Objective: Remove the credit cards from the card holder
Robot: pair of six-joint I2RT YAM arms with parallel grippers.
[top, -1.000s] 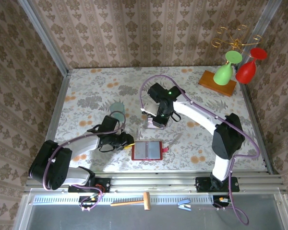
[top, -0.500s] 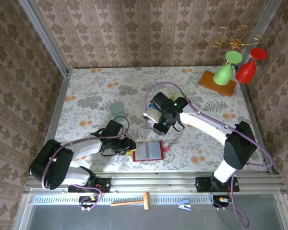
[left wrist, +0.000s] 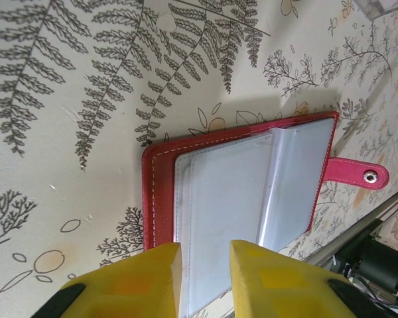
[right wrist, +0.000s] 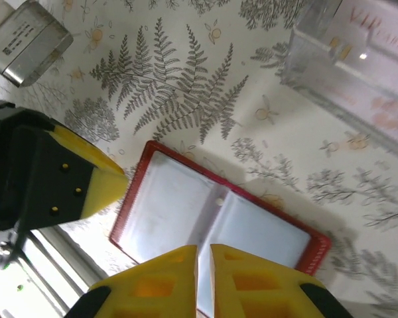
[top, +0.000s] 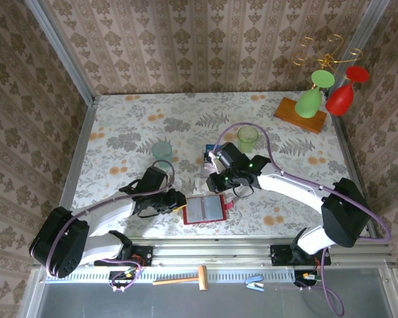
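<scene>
The card holder (top: pixel 204 209) lies open and flat on the counter (top: pixel 119 126), grey sleeves up. Its closing tab (left wrist: pixel 355 175) is flung out on the side away from the left pincer (left wrist: pixel 204 255).

The left pincer comes in low at 1 short edge. Its 2 fingers are narrow, and the holder's edge runs into the gap. We judge it is there to steady the holder so it won't slide while the other arm pulls. Whether it actually clamps the cover, we cannot tell.

The right pincer (right wrist: pixel 203 252) hangs just behind the holder's back edge, fingers almost touching, with a thin slit left. We read that as a pinch aimed at a sleeve mouth or card edge. Nothing is visibly held, and we cannot tell if anything thin sits in the slit.

Hard to see:
- The sleeves are milky, so we cannot say whether a pale card is inside.
- Part of the holder's edge is hidden behind the yellow fingers in both wrist views.
- The clear box (right wrist: pixel 358 59) sits beyond the right pincer, cropped at the frame edge, with blurred pink lettering.
- In the top view a dark blue card (top: pixel 207 157), we think, sits at that box just beyond the right pincer. It is too small to tell whether it is in the box or beside it.
</scene>
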